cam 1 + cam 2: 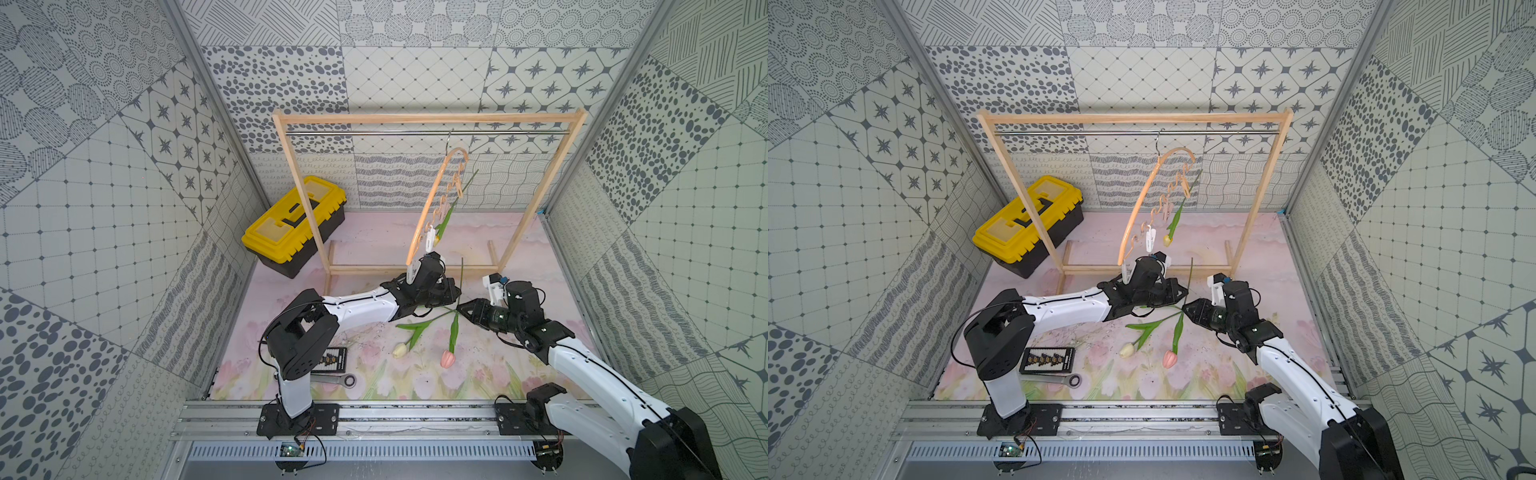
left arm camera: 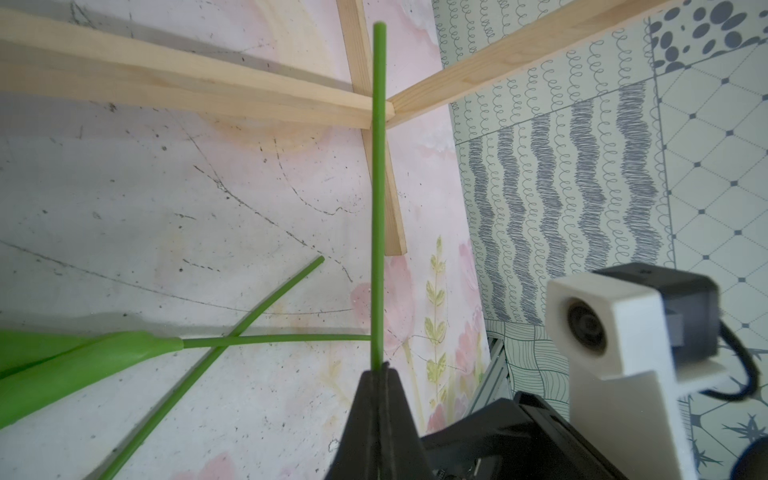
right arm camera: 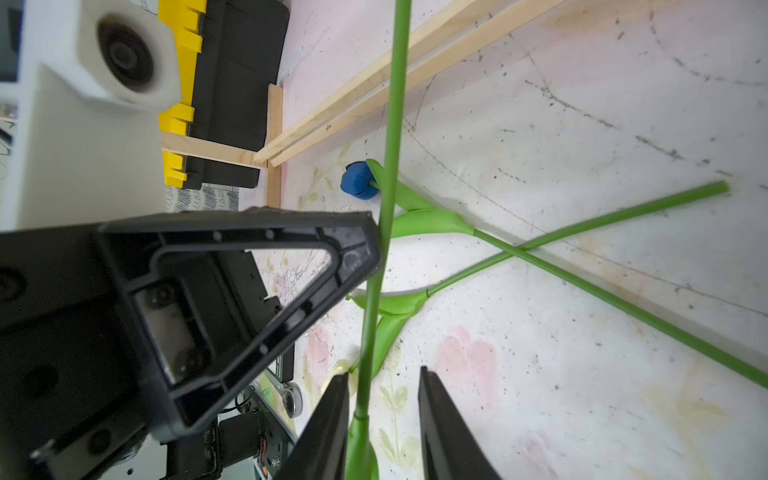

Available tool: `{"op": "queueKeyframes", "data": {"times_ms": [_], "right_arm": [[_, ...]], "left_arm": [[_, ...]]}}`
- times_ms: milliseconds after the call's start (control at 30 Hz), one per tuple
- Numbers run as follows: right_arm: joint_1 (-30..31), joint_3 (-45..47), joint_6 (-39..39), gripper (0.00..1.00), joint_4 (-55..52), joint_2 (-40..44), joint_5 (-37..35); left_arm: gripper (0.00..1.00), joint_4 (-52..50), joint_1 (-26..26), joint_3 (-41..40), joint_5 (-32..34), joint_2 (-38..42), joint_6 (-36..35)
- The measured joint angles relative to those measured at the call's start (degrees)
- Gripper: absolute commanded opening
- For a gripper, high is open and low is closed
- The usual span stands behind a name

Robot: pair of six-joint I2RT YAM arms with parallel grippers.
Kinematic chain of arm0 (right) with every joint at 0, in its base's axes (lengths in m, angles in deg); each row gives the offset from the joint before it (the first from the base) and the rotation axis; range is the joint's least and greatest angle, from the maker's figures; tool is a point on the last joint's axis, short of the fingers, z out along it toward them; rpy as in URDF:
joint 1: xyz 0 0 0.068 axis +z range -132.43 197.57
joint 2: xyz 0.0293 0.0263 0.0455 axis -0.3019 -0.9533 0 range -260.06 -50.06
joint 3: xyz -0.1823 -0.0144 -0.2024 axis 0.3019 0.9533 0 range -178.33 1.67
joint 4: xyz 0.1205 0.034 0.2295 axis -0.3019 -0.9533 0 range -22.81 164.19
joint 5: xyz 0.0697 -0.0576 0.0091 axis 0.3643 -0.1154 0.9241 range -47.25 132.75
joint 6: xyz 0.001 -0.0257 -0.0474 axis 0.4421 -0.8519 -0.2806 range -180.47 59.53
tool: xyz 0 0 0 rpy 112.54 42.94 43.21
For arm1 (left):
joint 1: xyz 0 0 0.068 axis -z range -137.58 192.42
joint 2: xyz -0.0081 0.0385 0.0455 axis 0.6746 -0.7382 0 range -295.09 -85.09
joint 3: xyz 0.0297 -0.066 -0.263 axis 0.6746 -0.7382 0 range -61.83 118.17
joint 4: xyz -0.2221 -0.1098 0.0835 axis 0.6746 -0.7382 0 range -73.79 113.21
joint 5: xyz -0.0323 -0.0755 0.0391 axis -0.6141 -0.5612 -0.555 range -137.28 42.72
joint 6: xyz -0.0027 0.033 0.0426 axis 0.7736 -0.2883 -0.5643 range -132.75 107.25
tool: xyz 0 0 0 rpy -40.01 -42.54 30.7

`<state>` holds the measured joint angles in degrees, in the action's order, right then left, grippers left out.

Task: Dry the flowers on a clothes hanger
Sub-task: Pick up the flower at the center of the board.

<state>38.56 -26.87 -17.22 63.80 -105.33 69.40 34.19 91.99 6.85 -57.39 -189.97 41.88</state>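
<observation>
Far on the left sits a yellow toolbox, behind the left post of the big wooden frame. Nearer, a black card and a wrench lie on the pink mat, close to the base of the left arm.

The left arm reaches across to the middle. In both top views it hides the head of the blue tulip. The right wrist view shows that head lying on the mat near the frame's foot.

The clothes hanger hangs by its hook from the frame's rod. It is tilted, with its low end by the left wrist. The yellow tulip hangs from it, head down.

The left gripper has its fingers squeezed tight on the stem of the pink tulip. The stem tip points far, toward the frame's bottom bar, and the head points near.

The cream tulip lies on the mat just left of the pink head. Its stem crosses the blue tulip's stem under the held stem.

The right gripper is just beside the left one. Its fingers are apart, one on each side of the pink tulip's stem, not pinching it.
</observation>
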Motion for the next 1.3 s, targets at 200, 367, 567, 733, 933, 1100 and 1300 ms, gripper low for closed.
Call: {"op": "queueKeyframes", "data": {"times_ms": [200, 367, 567, 733, 933, 1100, 1300], "right_arm": [[0.3, -0.7, 0.1, 0.26, 1.5, -0.2, 0.1], [0.3, -0.7, 0.0, 0.14, 1.9, -0.3, 0.0], [0.3, -0.7, -0.3, 0.00, 1.0, -0.3, -0.7], [0.1, -2.8, -1.8, 0.00, -2.7, -0.2, -2.6], [-2.3, -8.6, -4.9, 0.00, -7.1, 0.8, -4.2], [-2.9, -17.4, -7.1, 0.00, -7.8, -1.1, -4.7], [-2.9, -27.2, -10.1, 0.00, -6.4, -6.3, -3.5]], "left_arm": [[0.00, 2.3, 0.3, -0.9, -0.1, 0.8, 2.3], [0.00, 3.9, 0.3, -1.7, -0.2, 1.3, 3.7], [0.09, 4.2, 0.3, -2.4, 0.0, 1.9, 3.8], [0.55, 3.5, 0.1, -5.0, 0.8, 3.7, 2.2], [0.54, 1.3, -0.9, -13.9, 4.5, 9.6, -1.4], [0.55, -2.8, -2.7, -21.2, 8.0, 15.1, -3.3], [0.57, -9.3, -6.5, -24.6, 13.8, 22.6, -5.2]]}}
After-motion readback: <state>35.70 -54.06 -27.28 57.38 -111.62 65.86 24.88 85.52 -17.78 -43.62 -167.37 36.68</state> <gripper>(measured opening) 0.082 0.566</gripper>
